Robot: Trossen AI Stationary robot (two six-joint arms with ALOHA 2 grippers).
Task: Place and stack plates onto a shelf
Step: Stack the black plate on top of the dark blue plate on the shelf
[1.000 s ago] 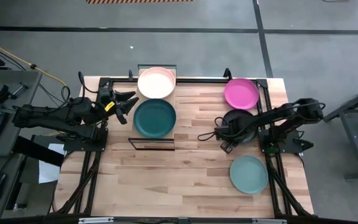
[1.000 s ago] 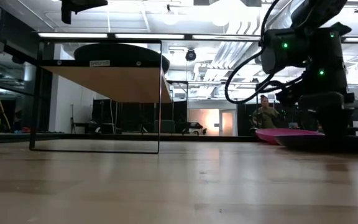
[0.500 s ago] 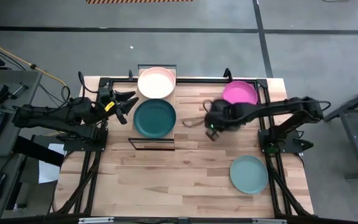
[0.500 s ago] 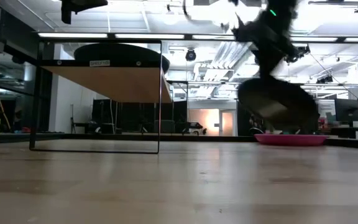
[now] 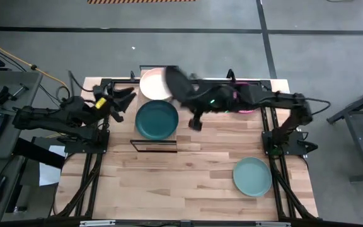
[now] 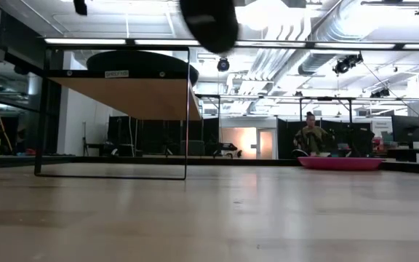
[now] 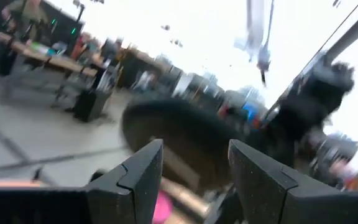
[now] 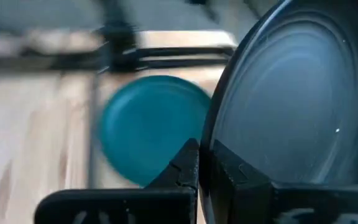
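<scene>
The black plate (image 5: 177, 82) is up in the air, tilted steeply on edge, above the far end of the shelf (image 5: 155, 146), partly in front of the pale peach plate (image 5: 151, 84). The right claw (image 5: 193, 99) is clamped on its rim; in the right wrist view the two dark fingers (image 8: 188, 168) pinch the plate's (image 8: 291, 118) edge between them. In the low view the plate (image 6: 209, 22) hangs near the top of the picture, higher than the shelf board (image 6: 129, 96).

On the shelf, the dark teal plate (image 5: 157, 119) lies flat at the near end and the pale peach plate sits at the far end, the two just beside each other. In the low view the teal plate's (image 6: 142, 62) dark outline rests on the board, and a small pale label (image 6: 116, 73) is fixed to the board's front edge; its writing is too small to read.

The magenta pink plate (image 5: 244, 101) lies on the surface (image 5: 200, 164) at the far right, mostly hidden under the right arm. The light blue-green plate (image 5: 253, 176) lies flat near the right front corner, well apart from the rest.

The left claw (image 5: 120, 99) hovers just left of the shelf, fingers spread apart with nothing between them; the left wrist view shows its fingers (image 7: 135, 180) with a clear gap, the black plate (image 7: 179, 140) beyond.
</scene>
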